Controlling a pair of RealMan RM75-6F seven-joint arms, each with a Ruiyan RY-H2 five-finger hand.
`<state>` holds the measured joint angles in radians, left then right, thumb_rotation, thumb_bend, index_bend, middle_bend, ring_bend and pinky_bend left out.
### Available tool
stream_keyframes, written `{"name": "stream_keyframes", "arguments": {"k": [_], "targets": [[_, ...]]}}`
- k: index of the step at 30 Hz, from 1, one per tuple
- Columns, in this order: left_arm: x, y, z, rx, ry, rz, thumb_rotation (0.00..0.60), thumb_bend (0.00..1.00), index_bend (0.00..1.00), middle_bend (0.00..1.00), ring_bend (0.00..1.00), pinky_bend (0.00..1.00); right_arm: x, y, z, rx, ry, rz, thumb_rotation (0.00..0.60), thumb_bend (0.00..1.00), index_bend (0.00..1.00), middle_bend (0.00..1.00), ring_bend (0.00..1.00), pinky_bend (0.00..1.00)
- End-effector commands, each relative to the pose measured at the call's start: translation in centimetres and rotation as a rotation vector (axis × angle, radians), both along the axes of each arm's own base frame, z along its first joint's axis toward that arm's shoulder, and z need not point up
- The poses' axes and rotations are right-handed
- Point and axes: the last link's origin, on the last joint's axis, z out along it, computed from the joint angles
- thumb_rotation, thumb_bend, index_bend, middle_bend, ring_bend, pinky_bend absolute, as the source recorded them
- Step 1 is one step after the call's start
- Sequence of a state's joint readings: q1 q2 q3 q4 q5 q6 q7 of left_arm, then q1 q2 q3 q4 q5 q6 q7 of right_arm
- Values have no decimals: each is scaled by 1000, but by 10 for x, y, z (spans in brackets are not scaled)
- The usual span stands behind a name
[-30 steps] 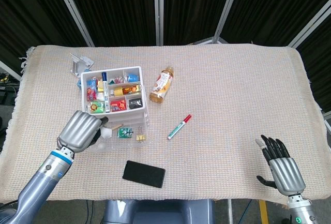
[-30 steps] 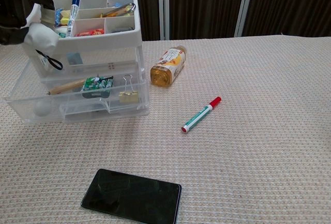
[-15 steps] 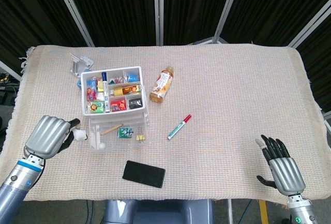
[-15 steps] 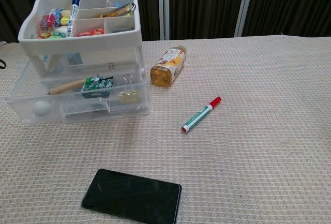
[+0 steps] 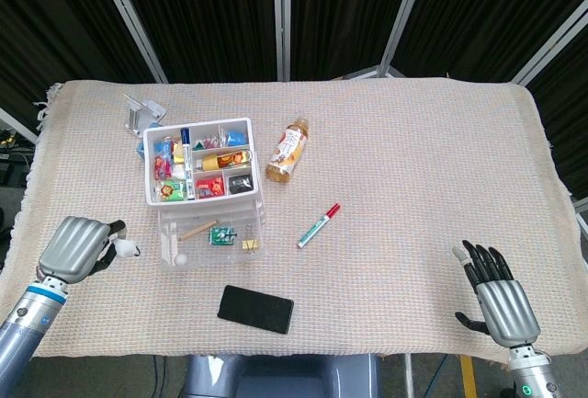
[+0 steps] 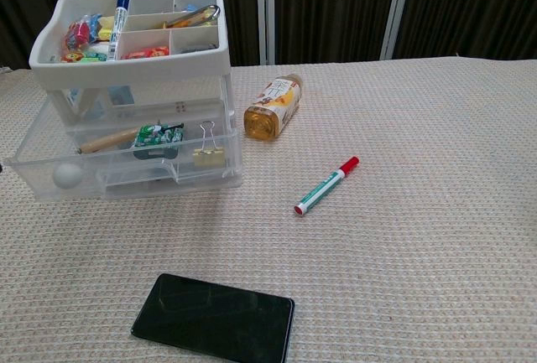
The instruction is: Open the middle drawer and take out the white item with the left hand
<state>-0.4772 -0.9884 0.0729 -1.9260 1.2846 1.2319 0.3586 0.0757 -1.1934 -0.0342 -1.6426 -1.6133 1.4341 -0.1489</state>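
Note:
The drawer unit stands at the left of the table, and its clear middle drawer is pulled out toward me. In the chest view that drawer holds a wooden stick, a green packet, a binder clip and a white ball. My left hand is left of the drawer, apart from it, with its fingers curled around a small white item. The chest view does not show this hand. My right hand rests open near the table's front right edge, holding nothing.
A black phone lies in front of the drawer. A red-capped marker and a lying bottle are to its right. A metal bracket sits behind the unit. The cloth's left edge is close to my left hand.
My left hand has come away from the open drawer to the left and toward me, carrying the white item. It has left the chest view. The right hand has not moved.

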Motion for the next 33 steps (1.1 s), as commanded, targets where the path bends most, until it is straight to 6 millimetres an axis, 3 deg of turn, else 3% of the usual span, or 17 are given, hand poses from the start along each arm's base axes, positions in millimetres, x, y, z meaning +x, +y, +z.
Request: {"name": "stream_keyframes", "arguments": {"k": [1,9,14,18,21,24,33], "targets": [[-6,5,-7,32,-8,10,600,416,482,989,975,849,0,0,0,1,0,1,600,19,0,0,0,0],[-7,4,-12,105,-55,4,600,298,409,911,884,715,0,0,0,-1,1,1,600,20,0,0,0,0],[-11,-4,-17,113,-105,33,600,255,245,520,577,486,0,-1,2,-8,-1,-1,600,20,0,0,0,0],[-13,-17,-20,111,-142,38,600,252,117,281,373,301,-1,-1,2,-11,0,-3,600,20,0,0,0,0],[-16,-29,-20,131,-165,35,600,251,21,48,145,154,-2,-2,3,-19,10,-4,600,20,0,0,0,0],[-23,-43,-18,182,-173,34,600,246,0,0,12,30,-2,-4,3,-30,15,-2,600,20,0,0,0,0],[-48,-75,-17,324,-197,28,600,220,0,0,0,0,0,-8,11,-75,-22,25,600,20,0,0,0,0]]}}
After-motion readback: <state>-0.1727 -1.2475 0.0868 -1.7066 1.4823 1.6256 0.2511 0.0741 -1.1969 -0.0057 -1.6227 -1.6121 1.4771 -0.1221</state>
